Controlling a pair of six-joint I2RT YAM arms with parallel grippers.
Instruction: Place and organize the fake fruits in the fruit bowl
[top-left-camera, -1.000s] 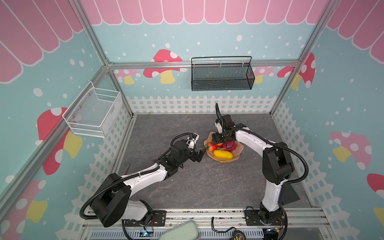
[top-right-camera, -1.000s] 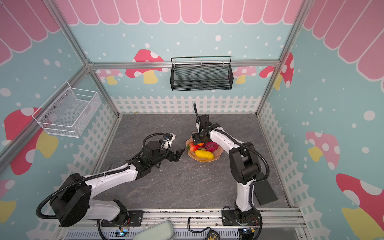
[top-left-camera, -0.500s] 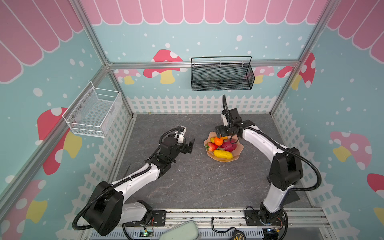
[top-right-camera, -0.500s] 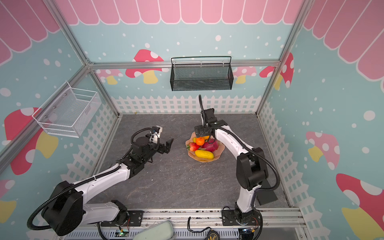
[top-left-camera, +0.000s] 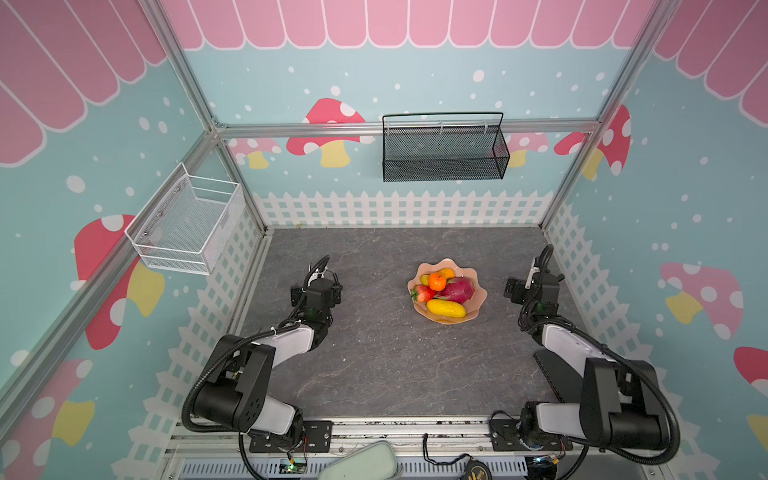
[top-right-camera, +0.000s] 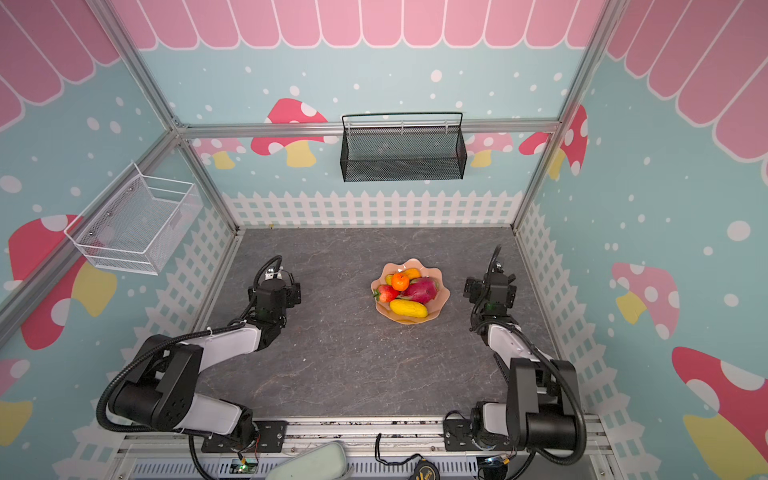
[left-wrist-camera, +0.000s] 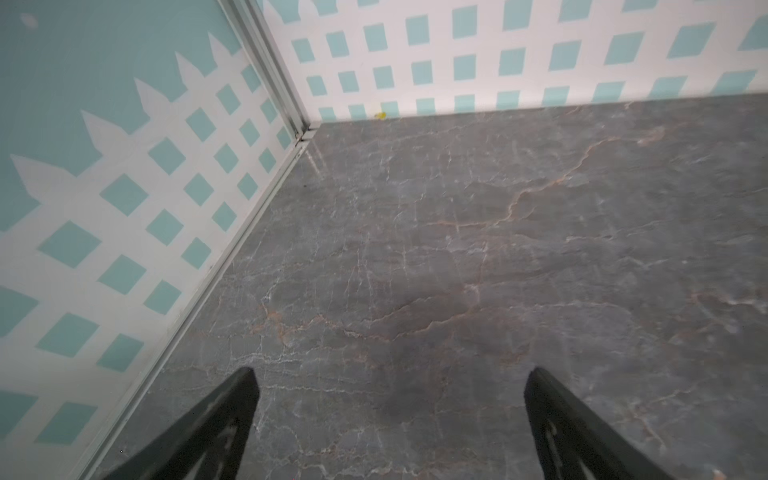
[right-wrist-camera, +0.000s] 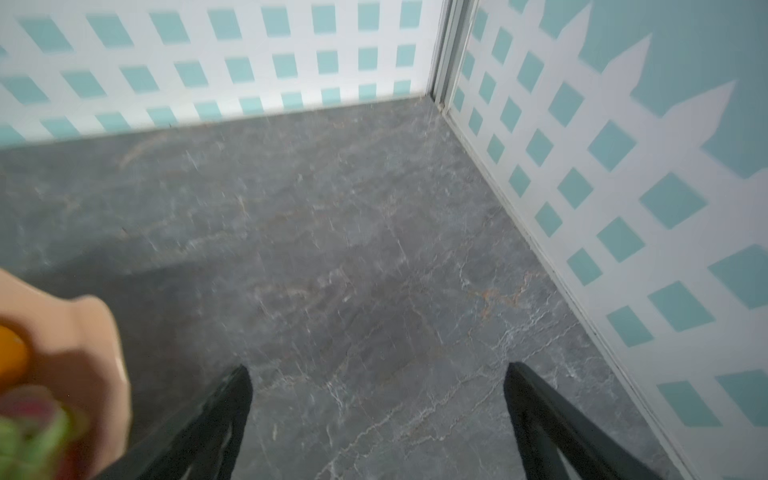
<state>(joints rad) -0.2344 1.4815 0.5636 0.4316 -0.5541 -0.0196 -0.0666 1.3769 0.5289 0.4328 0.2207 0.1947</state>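
Note:
The peach-pink fruit bowl (top-left-camera: 478, 305) (top-right-camera: 442, 303) stands right of the floor's middle. In it lie the magenta dragon fruit (top-left-camera: 457, 289), the round orange (top-left-camera: 437, 281), the red strawberry (top-left-camera: 422, 293), a yellow oblong fruit (top-left-camera: 446, 308) and a second yellow-orange one (top-left-camera: 447, 273). My left gripper (top-left-camera: 318, 282) (left-wrist-camera: 390, 372) is open and empty, well left of the bowl. My right gripper (top-left-camera: 534, 286) (right-wrist-camera: 378, 368) is open and empty just right of the bowl. The right wrist view catches the bowl's rim (right-wrist-camera: 95, 332) and the orange (right-wrist-camera: 10, 353) at its edge.
A white wire basket (top-left-camera: 187, 226) hangs on the left wall and a black mesh basket (top-left-camera: 444, 149) on the back wall. White picket-fence walls close in the grey stone floor (top-left-camera: 374, 365). A tiny yellow speck (left-wrist-camera: 380, 115) lies at the back wall's foot.
The right gripper opened over the bowl and left the orange in it, then drew back to the right. The left arm pulled back to the left, away from the bowl.

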